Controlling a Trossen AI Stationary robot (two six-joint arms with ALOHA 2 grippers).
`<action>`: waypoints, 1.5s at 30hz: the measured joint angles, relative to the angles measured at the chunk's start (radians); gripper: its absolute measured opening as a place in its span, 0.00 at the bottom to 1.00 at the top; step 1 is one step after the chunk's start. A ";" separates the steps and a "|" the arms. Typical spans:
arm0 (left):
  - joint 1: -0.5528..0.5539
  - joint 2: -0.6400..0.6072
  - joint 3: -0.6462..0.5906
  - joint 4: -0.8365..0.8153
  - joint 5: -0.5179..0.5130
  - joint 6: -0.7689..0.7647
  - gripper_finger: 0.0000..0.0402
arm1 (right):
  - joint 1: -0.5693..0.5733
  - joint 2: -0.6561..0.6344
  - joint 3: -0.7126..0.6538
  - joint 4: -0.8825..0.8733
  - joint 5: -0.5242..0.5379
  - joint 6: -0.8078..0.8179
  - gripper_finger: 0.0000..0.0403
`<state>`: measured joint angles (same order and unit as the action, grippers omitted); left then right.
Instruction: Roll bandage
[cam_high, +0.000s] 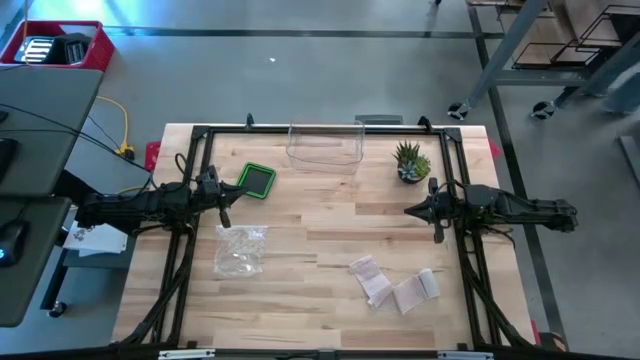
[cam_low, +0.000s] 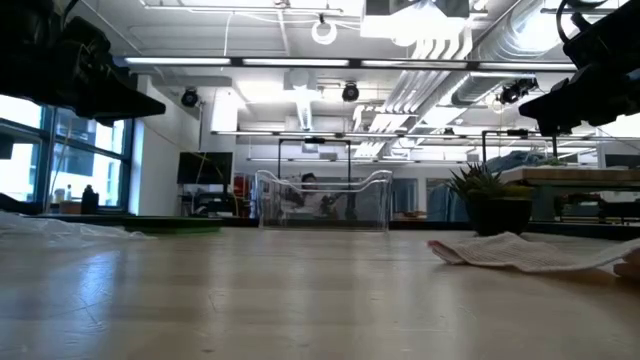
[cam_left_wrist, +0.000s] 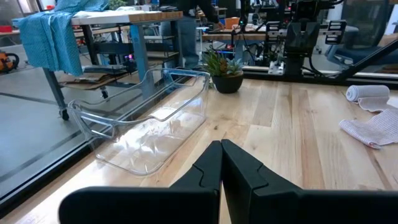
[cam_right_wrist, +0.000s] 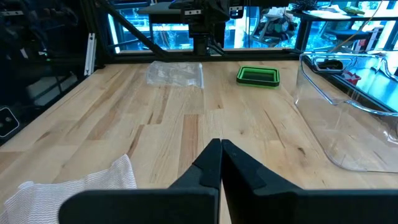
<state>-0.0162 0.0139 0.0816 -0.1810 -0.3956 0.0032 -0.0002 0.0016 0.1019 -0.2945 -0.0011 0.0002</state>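
From above, I see the left gripper hovering at the table's left side beside the green tray, and the right gripper at the right near the plant. The bandages lie loose near the front right, well apart from both; a clear bin sits at the back and a plastic bag front left.

At table height, a bandage lies flat on the right, possibly partly unrolled.

In the left wrist view, my fingers are pressed together, holding nothing.

In the right wrist view, those fingers are closed too, empty, with a bandage off to the left.
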 joint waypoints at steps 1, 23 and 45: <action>0.000 0.000 0.000 0.000 0.000 0.000 0.00 | 0.000 0.000 0.000 0.000 0.000 0.000 0.00; 0.000 0.000 0.000 0.000 0.000 0.000 0.00 | 0.000 0.000 0.000 0.000 0.000 0.000 0.00; 0.000 0.000 0.000 0.000 0.000 0.000 0.00 | 0.001 0.109 0.047 1.077 0.072 0.687 0.00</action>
<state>-0.0162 0.0139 0.0818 -0.1810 -0.3954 0.0032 0.0006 0.1110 0.1489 0.7823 0.0708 0.6873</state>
